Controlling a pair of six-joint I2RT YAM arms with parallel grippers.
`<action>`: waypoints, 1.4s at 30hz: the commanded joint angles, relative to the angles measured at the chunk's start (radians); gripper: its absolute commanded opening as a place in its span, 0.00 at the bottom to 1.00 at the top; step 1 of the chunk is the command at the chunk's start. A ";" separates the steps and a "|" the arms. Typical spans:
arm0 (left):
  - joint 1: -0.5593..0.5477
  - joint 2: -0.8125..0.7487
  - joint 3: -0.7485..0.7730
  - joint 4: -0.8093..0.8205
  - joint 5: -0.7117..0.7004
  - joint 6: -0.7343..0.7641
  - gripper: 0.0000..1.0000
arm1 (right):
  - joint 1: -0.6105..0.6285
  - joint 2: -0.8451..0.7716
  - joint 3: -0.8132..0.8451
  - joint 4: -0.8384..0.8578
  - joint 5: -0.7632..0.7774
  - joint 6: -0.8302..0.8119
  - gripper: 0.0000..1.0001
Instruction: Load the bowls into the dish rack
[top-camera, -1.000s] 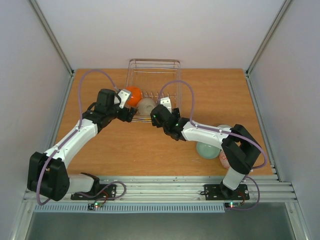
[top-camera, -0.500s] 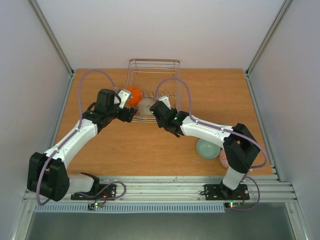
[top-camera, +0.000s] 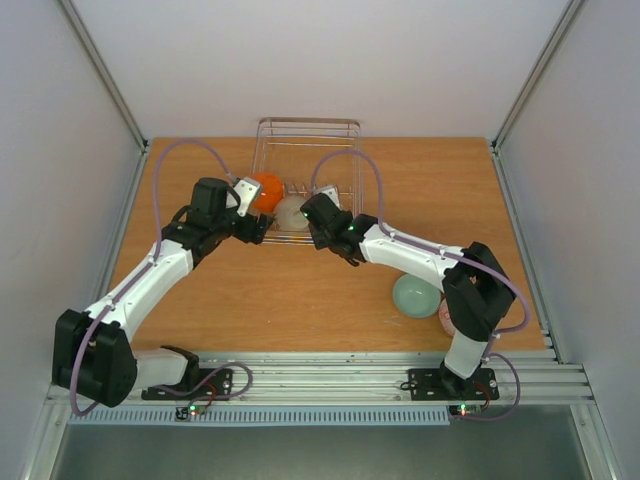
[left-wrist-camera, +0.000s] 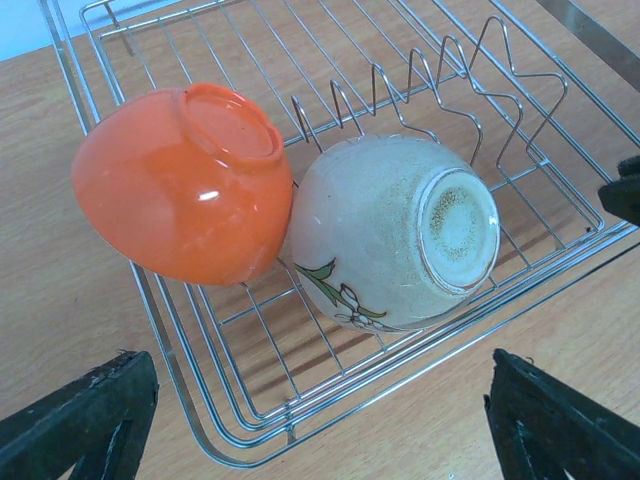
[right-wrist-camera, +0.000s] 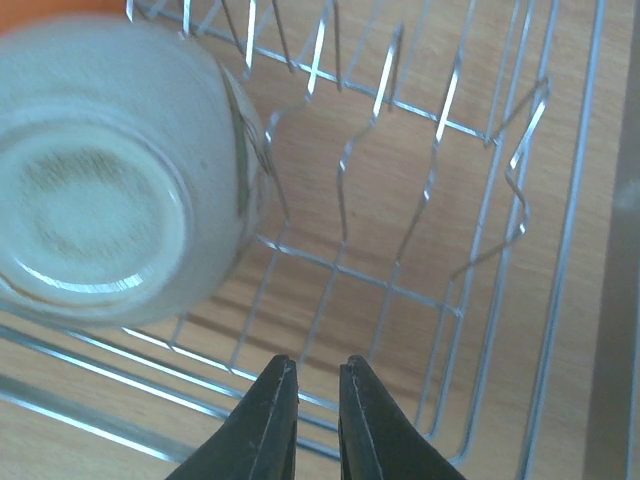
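The dish rack (top-camera: 340, 135) of thin wire stands at the back of the table. Two bowls lie tipped in its near left part: an orange bowl (top-camera: 266, 189) (left-wrist-camera: 180, 185) and a white flowered bowl (top-camera: 292, 211) (left-wrist-camera: 395, 235) (right-wrist-camera: 100, 170). My left gripper (top-camera: 258, 225) (left-wrist-camera: 320, 430) hovers open at the rack's near left corner, with nothing between its fingers (left-wrist-camera: 85, 420). My right gripper (top-camera: 316, 222) (right-wrist-camera: 316, 372) hangs over the rack's near rim (right-wrist-camera: 470, 250), just right of the white bowl, its jaws drawn together on nothing. A mint-green bowl (top-camera: 416, 296) sits near right.
A red-and-white patterned bowl (top-camera: 446, 318) is partly hidden behind the right arm's base link. Upright tines (right-wrist-camera: 400, 90) run across the rack's middle. Grey walls close the table (top-camera: 250, 290) in on the left, right and back.
My right gripper closed from wide open over the rack's near rim beside the white bowl. The left arm and the bowls stayed still.
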 joint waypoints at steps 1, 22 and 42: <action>0.001 0.011 0.015 0.014 0.009 0.003 0.89 | -0.017 0.053 0.092 0.002 -0.067 -0.018 0.14; 0.001 0.026 0.041 -0.027 -0.001 0.019 0.90 | -0.023 0.111 0.040 0.006 -0.193 0.004 0.13; 0.002 0.026 0.079 -0.095 0.007 0.035 0.90 | 0.022 -0.062 -0.050 -0.097 -0.347 0.035 0.12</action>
